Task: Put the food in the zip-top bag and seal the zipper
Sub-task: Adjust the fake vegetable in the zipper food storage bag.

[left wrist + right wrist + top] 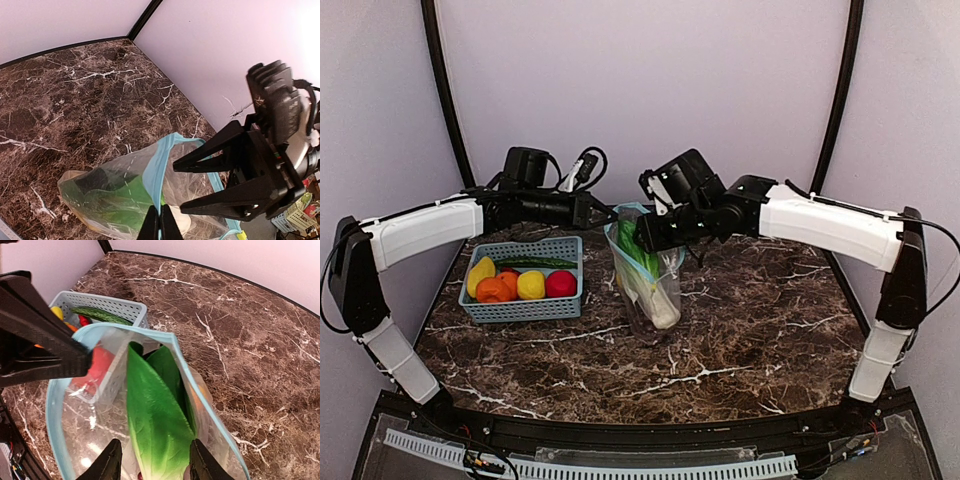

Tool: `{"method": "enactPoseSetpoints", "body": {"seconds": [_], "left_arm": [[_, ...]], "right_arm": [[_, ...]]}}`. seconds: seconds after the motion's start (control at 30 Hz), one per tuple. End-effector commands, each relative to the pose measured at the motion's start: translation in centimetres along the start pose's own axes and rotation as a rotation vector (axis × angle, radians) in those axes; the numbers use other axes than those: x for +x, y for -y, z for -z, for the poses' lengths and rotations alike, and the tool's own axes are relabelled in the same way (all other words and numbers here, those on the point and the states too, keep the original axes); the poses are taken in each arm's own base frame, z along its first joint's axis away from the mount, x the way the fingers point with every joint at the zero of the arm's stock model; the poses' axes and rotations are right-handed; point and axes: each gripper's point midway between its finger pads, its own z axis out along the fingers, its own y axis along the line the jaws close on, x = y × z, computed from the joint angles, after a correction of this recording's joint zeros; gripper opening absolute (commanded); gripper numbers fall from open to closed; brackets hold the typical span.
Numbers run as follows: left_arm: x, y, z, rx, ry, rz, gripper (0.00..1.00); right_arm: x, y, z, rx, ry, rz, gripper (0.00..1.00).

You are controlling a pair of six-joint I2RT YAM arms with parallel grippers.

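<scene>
- We see the zip-top bag [657, 292] standing upright near the middle of the dark marble worktop [760, 330], mouth up.
- Its zipper [628, 208] gapes open at the top.
- A cabbage [642, 255] sits inside the bag, green leaves up and white stem down.
- The left pincer [603, 213] reaches in from the left and meets the bag's mouth edge.
- The right pincer [642, 238] hangs at the bag's mouth from the right, over the leaves.
- Just left of the bag we find a teal basket [525, 312].
- It holds a cucumber [535, 263], a red piece [560, 284], two yellow pieces [531, 285] and an orange piece [495, 290].
</scene>
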Motion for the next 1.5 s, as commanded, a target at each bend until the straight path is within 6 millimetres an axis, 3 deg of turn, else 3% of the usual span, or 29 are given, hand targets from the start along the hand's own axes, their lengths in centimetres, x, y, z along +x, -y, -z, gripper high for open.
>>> {"method": "enactPoseSetpoints", "body": {"seconds": [0.0, 0.33, 0.63, 0.73, 1.07, 1.27, 1.47], "left_arm": [[-1.9, 2.3, 1.6, 0.061, 0.061, -0.045, 0.01], [-1.7, 2.6, 1.4, 0.088, 0.05, -0.038, 0.01], [-2.5, 4.2, 1.9, 0.165, 0.084, -0.048, 0.01], [-3.1, 5.0, 2.3, 0.185, 0.105, -0.059, 0.01], [-4.7, 7.2, 4.2, 0.225, 0.167, -0.093, 0.01], [-4.0, 6.2, 3.8, 0.188, 0.154, -0.087, 0.01], [-2.3, 1.7, 2.6, -0.004, 0.087, -0.048, 0.01]], "right_arm": [[0.3, -1.9, 0.4, -0.082, 0.029, 0.025, 0.44], [0.7, -1.4, -3.3, -0.044, 0.053, 0.051, 0.32], [5.4, 3.0, -8.3, 0.152, -0.05, 0.014, 0.26], [7.0, 5.0, -8.9, 0.254, -0.092, 0.009, 0.25], [10.3, 8.3, -10.1, 0.376, -0.184, -0.028, 0.25], [8.5, 7.3, -8.8, 0.329, -0.159, -0.022, 0.28], [4.0, 2.3, -4.8, 0.07, -0.086, 0.009, 0.43]]}}
